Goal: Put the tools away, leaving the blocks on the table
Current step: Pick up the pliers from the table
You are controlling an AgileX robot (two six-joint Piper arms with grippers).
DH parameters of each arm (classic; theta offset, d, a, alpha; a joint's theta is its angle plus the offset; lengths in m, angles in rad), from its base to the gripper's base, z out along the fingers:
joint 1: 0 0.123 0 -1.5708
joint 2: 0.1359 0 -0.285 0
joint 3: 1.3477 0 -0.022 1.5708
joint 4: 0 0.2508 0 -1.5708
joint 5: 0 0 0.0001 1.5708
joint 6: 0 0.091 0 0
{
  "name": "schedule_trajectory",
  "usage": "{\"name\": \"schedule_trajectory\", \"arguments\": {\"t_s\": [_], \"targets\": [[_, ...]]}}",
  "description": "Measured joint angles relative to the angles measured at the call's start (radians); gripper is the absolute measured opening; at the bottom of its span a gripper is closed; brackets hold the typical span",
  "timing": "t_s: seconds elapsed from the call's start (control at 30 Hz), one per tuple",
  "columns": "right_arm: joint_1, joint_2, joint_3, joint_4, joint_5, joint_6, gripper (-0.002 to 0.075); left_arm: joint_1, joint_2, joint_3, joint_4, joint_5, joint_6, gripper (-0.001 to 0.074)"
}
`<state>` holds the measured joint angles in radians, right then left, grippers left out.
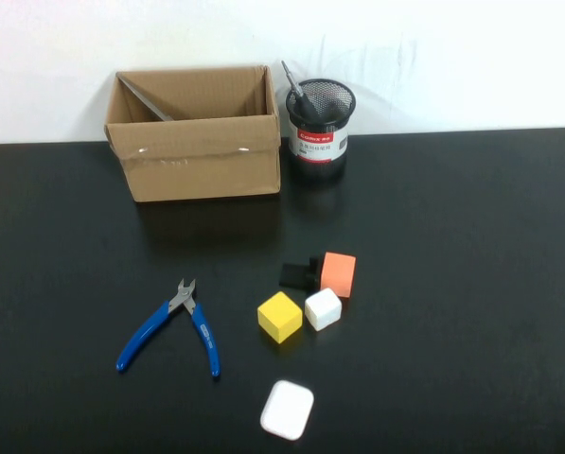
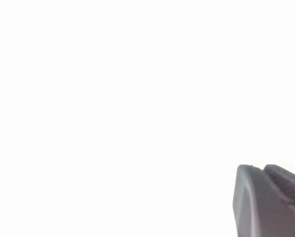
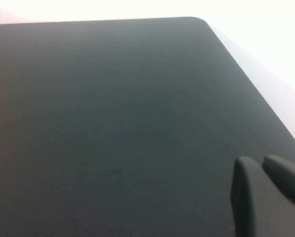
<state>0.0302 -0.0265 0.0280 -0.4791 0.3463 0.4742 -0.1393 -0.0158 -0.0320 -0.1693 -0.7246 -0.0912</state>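
Pliers (image 1: 173, 324) with blue handles are the one tool left loose on the matte black worktop (image 1: 471, 284), lying on the robot's left half. Neither claw shows in the high view: the left claw (image 2: 273, 197) appears only in its own wrist view against a blank white field, the right claw (image 3: 266, 190) only in its own, hovering over bare worktop near a rounded corner. Both look pressed together, pinching nothing. So the pliers lie out ahead of both claws, and I judge the left arm nearer. Their long axis runs nearly straight ahead, steel jaws pointing away from the robot, the two slick curved handles splayed towards it.

Just to the right of the pliers sit the blocks: a yellow cube (image 1: 280, 316) touching a smaller white cube (image 1: 323, 308), an orange block (image 1: 338, 273) with a small black piece (image 1: 298, 274) beside it, and a flat white rounded square (image 1: 287, 410) nearest the robot. Farther off stand a corrugated cardboard box (image 1: 197, 156), with a long grey item leaning inside, and a black mesh cup (image 1: 319, 128) holding a slim dark tool.
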Motion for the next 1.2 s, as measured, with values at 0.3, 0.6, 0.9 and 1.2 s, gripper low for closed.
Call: {"name": "schedule_trajectory", "arguments": {"t_s": [0.3, 0.6, 0.9, 1.2], "targets": [[0.000, 0.000, 0.000, 0.000, 0.000, 0.000, -0.0006, 0.000, 0.063, -0.380, 0.000, 0.364, -0.002, -0.0004], [0.000, 0.000, 0.000, 0.000, 0.000, 0.000, -0.0006, 0.000, 0.434, -0.658, 0.011, 1.025, -0.006, -0.0004], [0.000, 0.000, 0.000, 0.000, 0.000, 0.000, -0.0006, 0.000, 0.670, -0.685, -0.068, 1.137, 0.017, -0.0004], [0.000, 0.000, 0.000, 0.000, 0.000, 0.000, -0.0006, 0.000, 1.050, -0.942, -0.076, 1.500, 0.265, -0.0004]]}}
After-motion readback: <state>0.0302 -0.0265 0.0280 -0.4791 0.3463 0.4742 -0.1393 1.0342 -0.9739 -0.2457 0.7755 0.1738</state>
